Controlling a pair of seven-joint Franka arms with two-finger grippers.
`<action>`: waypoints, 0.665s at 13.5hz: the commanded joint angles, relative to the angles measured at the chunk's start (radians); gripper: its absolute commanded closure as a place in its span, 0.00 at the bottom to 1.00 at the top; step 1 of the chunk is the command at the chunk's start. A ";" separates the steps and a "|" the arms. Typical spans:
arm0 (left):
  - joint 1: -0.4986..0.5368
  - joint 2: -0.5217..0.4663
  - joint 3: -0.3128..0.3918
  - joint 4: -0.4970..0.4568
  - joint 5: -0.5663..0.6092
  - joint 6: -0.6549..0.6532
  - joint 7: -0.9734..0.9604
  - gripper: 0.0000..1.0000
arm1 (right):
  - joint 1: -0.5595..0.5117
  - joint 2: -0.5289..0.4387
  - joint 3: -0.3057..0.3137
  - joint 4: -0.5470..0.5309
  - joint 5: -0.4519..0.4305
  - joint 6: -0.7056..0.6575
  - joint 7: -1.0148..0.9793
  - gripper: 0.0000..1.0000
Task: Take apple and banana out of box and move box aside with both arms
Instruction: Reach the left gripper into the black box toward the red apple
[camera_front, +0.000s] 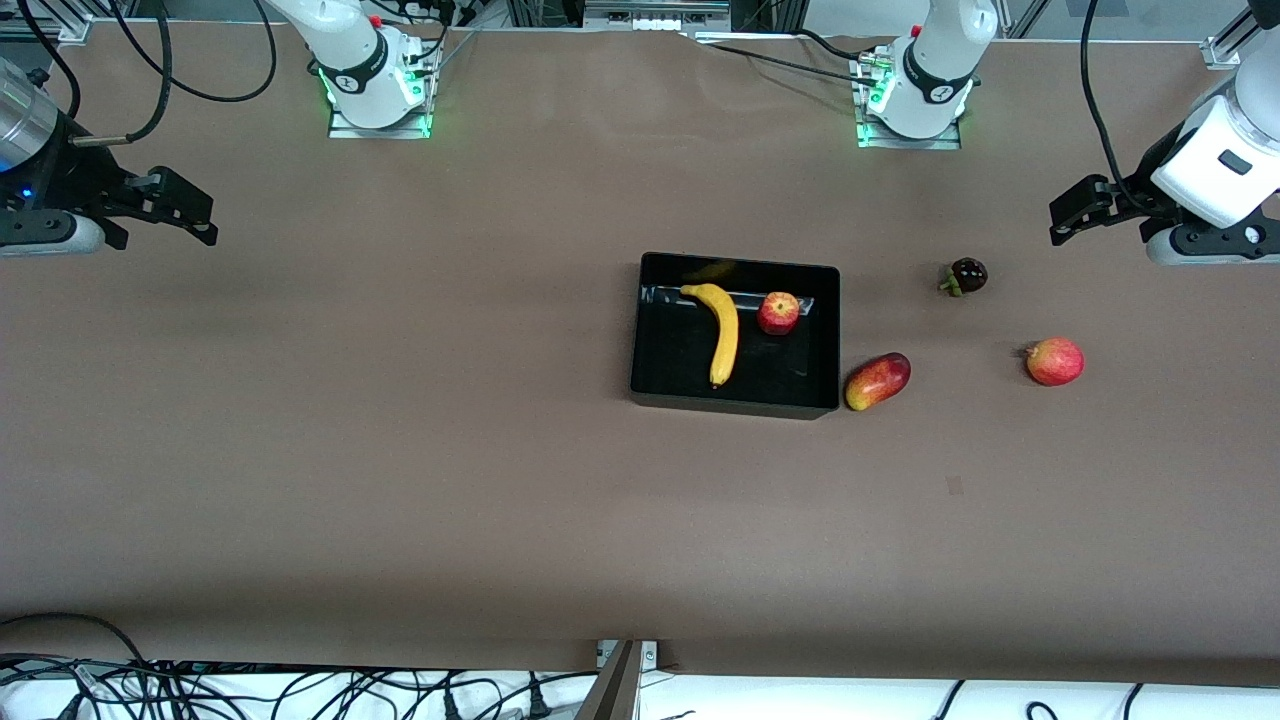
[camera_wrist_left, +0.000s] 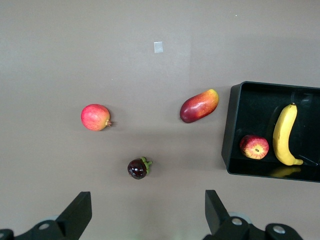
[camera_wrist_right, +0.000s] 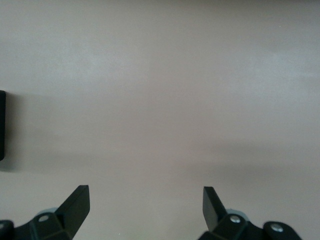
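Banana (camera_front: 722, 333), apple (camera_front: 778, 312) in box (camera_front: 737, 402) — hands wide.

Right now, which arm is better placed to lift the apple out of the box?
Left, probably. The apple lies in the box on the side toward the left arm, whose open hand hovers nearer. The right hand, also open, waits farther off.
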 joint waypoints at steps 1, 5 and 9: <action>-0.002 0.018 -0.002 0.038 0.014 -0.026 0.011 0.00 | -0.005 0.007 0.007 0.022 -0.016 -0.015 -0.006 0.00; -0.002 0.021 -0.025 0.046 0.016 -0.061 0.011 0.00 | -0.005 0.007 0.007 0.022 -0.016 -0.016 -0.006 0.00; -0.003 0.021 -0.056 0.047 0.009 -0.141 0.013 0.00 | -0.005 0.007 0.006 0.022 -0.014 -0.016 -0.006 0.00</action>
